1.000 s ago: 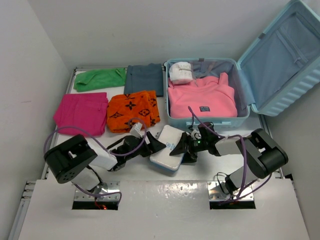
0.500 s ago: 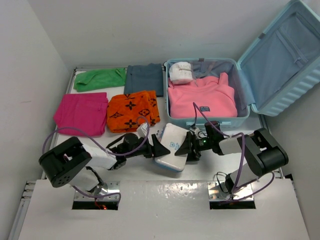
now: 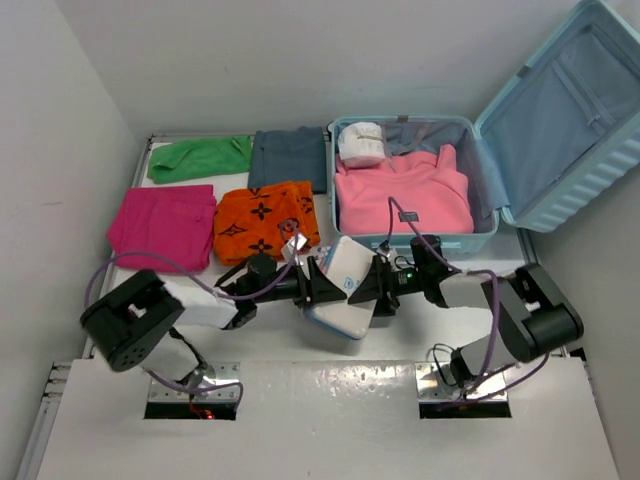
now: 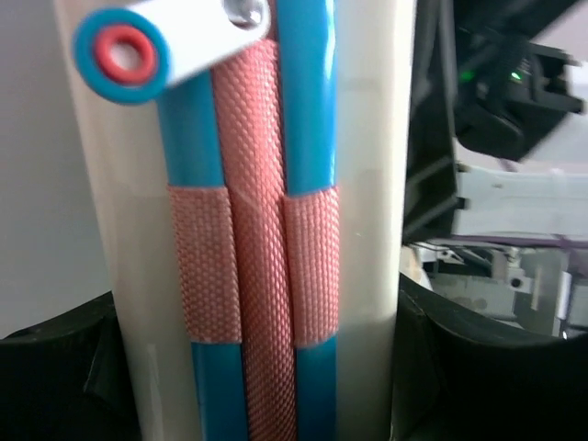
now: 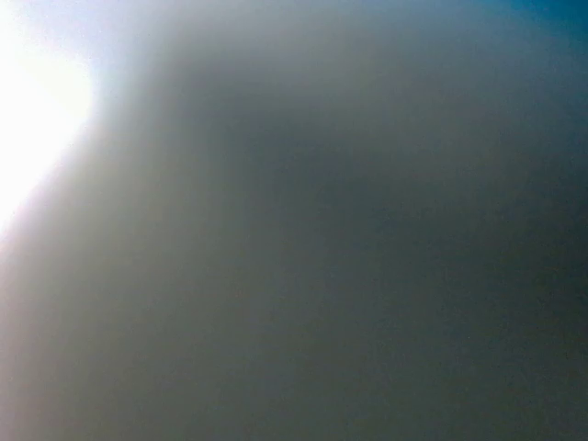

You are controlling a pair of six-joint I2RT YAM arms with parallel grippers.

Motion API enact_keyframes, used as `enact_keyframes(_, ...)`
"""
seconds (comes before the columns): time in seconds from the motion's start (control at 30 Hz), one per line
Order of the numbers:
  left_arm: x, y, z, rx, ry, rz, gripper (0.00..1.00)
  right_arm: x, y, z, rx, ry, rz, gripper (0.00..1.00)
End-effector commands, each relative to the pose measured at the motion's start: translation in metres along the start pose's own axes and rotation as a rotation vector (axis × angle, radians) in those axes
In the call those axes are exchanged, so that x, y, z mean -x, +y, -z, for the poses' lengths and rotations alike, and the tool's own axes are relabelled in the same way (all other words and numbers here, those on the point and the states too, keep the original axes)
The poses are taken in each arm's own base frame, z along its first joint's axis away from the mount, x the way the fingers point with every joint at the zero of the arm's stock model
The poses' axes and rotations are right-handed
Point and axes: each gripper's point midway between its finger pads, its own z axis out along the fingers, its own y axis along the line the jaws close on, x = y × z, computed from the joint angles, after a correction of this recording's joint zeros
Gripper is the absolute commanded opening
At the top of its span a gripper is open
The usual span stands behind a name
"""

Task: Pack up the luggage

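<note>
Left wrist shows my left pincer (image 4: 257, 367) clamped wide on the pouch (image 4: 248, 230) (right pincer (image 3: 378, 285): cannot tell), so uneven pulling could drop it short of the luggage (image 3: 460, 244).

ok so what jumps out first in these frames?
The white zip pouch with blue trim stands tilted at near centre, gripped between the left gripper and right gripper. Behind it, the open pale blue suitcase holds a pink sweatshirt; bright folded clothes lie left of it.
</note>
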Motion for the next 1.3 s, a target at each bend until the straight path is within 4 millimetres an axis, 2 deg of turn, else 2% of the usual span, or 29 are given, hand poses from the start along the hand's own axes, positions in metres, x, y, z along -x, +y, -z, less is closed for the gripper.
enact_keyframes(0.0,-0.029,-0.205,0.062,-0.730,0.170,-0.446,0.03,0.081,0.149,0.030,0.237,-0.255,0.544,0.48)
enact_keyframes(0.03,-0.022,-0.212,0.066,-0.723,0.147,-0.487,0.01,0.081,0.150,0.035,0.221,-0.258,0.561,0.51)
enact_keyframes(0.07,-0.019,-0.201,0.060,-0.625,0.169,-0.464,0.00,0.078,0.156,0.049,0.174,-0.284,0.676,0.53)
enact_keyframes(0.1,-0.016,-0.216,0.073,-0.624,0.132,-0.535,0.00,0.076,0.156,0.054,0.146,-0.283,0.698,0.59)
enact_keyframes(0.13,-0.002,-0.233,0.073,-0.616,0.041,-0.708,0.00,0.078,0.163,0.061,0.093,-0.293,0.678,0.61)
enact_keyframes(0.17,0.003,-0.237,0.073,-0.576,0.011,-0.770,0.00,0.071,0.160,0.069,0.045,-0.296,0.704,0.63)
enact_keyframes(0.2,0.003,-0.226,0.071,-0.482,0.035,-0.785,0.00,0.068,0.165,0.077,0.024,-0.315,0.751,0.67)
enact_keyframes(0.23,0.019,-0.240,0.074,-0.467,-0.044,-0.900,0.00,0.066,0.167,0.087,-0.039,-0.341,0.721,0.69)
enact_keyframes(0.3,0.032,-0.238,0.071,-0.401,-0.067,-0.923,0.00,0.074,0.168,0.112,-0.109,-0.434,0.732,0.72)
enact_keyframes(0.33,0.050,-0.233,0.065,-0.359,-0.097,-0.927,0.00,0.077,0.169,0.128,-0.154,-0.474,0.694,0.73)
enact_keyframes(0.37,0.065,-0.242,0.064,-0.356,-0.142,-0.940,0.00,0.084,0.170,0.144,-0.175,-0.532,0.679,0.73)
enact_keyframes(0.43,0.084,-0.244,0.063,-0.378,-0.159,-0.925,0.00,0.089,0.188,0.169,-0.147,-0.606,0.672,0.77)
enact_keyframes(0.47,0.093,-0.241,0.054,-0.388,-0.146,-0.897,0.00,0.090,0.200,0.180,-0.115,-0.625,0.692,0.77)
enact_keyframes(0.5,0.102,-0.254,0.054,-0.444,-0.173,-0.902,0.00,0.095,0.208,0.188,-0.081,-0.652,0.658,0.78)
enact_keyframes(0.53,0.104,-0.259,0.054,-0.478,-0.150,-0.795,0.00,0.091,0.222,0.190,-0.028,-0.631,0.706,0.78)
enact_keyframes(0.57,0.106,-0.259,0.055,-0.520,-0.115,-0.759,0.00,0.092,0.225,0.191,-0.007,-0.626,0.707,0.79)
enact_keyframes(0.6,0.111,-0.267,0.052,-0.603,-0.128,-0.760,0.00,0.096,0.238,0.195,0.038,-0.646,0.707,0.79)
enact_keyframes(0.63,0.110,-0.272,0.055,-0.640,-0.083,-0.632,0.00,0.096,0.244,0.196,0.058,-0.649,0.758,0.81)
enact_keyframes(0.7,0.118,-0.279,0.055,-0.658,-0.080,-0.619,0.00,0.096,0.253,0.192,0.080,-0.648,0.806,0.82)
enact_keyframes(0.8,0.129,-0.292,0.058,-0.658,-0.115,-0.647,0.00,0.086,0.248,0.180,0.096,-0.617,0.852,0.89)
enact_keyframes(0.83,0.131,-0.294,0.062,-0.660,-0.111,-0.634,0.00,0.084,0.230,0.170,0.092,-0.596,0.818,0.92)
enact_keyframes(0.93,0.137,-0.294,0.062,-0.644,-0.120,-0.610,0.00,0.072,0.213,0.155,0.098,-0.570,0.793,0.94)
enact_keyframes(0.97,0.140,-0.293,0.063,-0.639,-0.123,-0.596,0.00,0.073,0.197,0.148,0.087,-0.569,0.750,0.95)
enact_keyframes(1.03,0.147,-0.294,0.064,-0.631,-0.149,-0.566,0.00,0.063,0.198,0.139,0.101,-0.548,0.762,0.96)
enact_keyframes(1.07,0.145,-0.293,0.065,-0.625,-0.139,-0.539,0.00,0.063,0.188,0.135,0.093,-0.548,0.740,0.96)
enact_keyframes(1.17,0.146,-0.295,0.067,-0.633,-0.149,-0.537,0.00,0.068,0.195,0.134,0.119,-0.570,0.709,0.96)
enact_keyframes(1.2,0.148,-0.295,0.066,-0.626,-0.152,-0.518,0.00,0.071,0.209,0.137,0.146,-0.595,0.770,0.96)
enact_keyframes(1.23,0.148,-0.293,0.065,-0.619,-0.148,-0.510,0.00,0.078,0.215,0.138,0.161,-0.599,0.739,0.96)
enact_keyframes(1.27,0.148,-0.293,0.065,-0.619,-0.148,-0.510,0.00,0.081,0.236,0.144,0.197,-0.630,0.791,0.96)
